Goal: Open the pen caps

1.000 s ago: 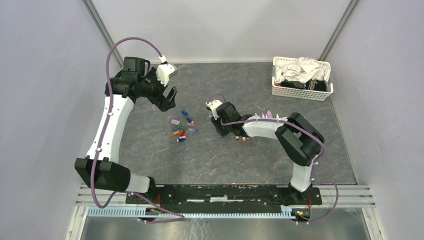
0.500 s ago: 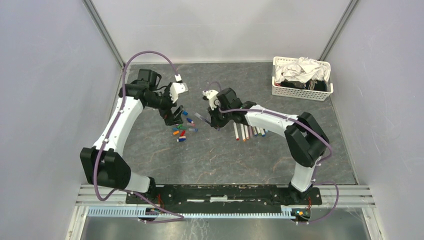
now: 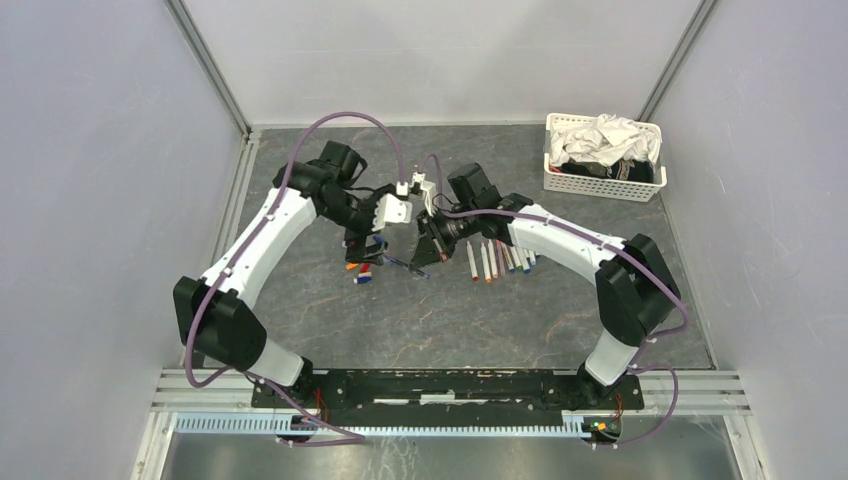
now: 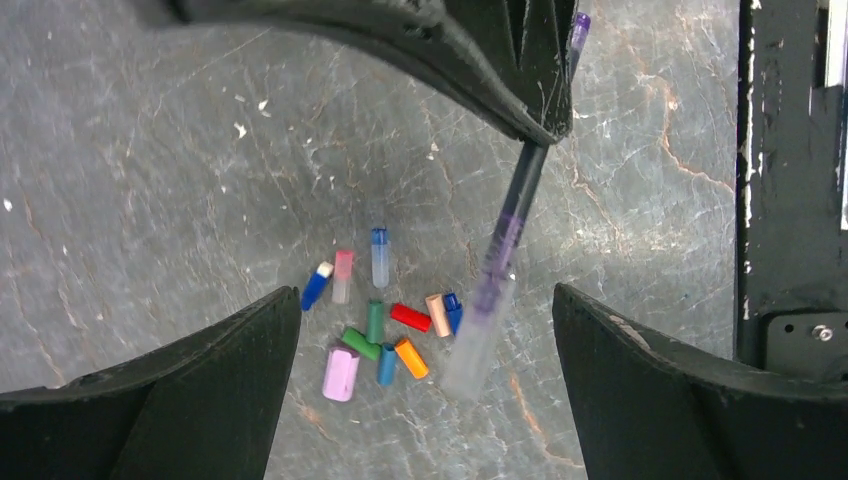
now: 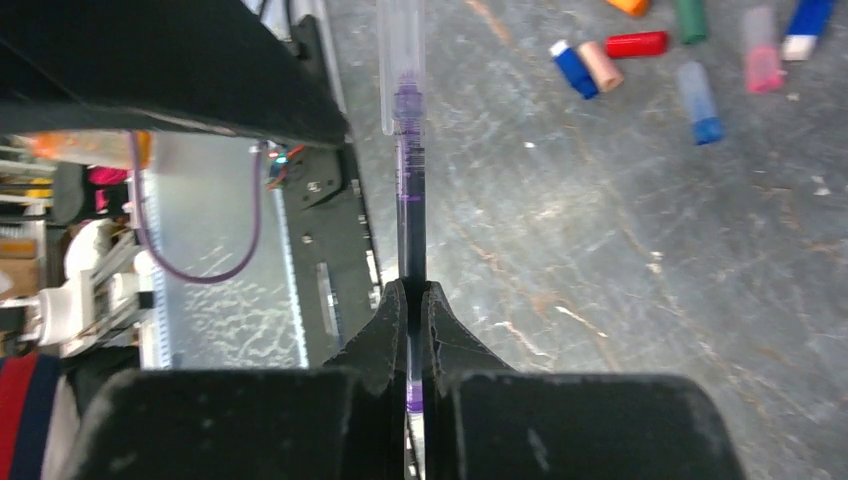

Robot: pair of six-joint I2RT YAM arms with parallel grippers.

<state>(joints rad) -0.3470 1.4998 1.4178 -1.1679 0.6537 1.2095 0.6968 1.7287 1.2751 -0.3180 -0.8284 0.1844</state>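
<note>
The top view looked down from high behind the arm bases over the whole surface (image 3: 450,310). The left wrist camera faced straight down, close, between the left fingers (image 4: 150,400). The right wrist camera looked closely along the right fingers (image 5: 375,340). Both wrist views shared the purple pen (image 4: 497,270) and the loose caps (image 4: 410,317).

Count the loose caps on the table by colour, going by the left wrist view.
Blue caps: 3
Green caps: 2
Red cap: 1
Orange cap: 1
Peach cap: 1
Pink cap: 1
Lilac cap: 1
Clear cap with a blue end: 1
Total: 11
</note>
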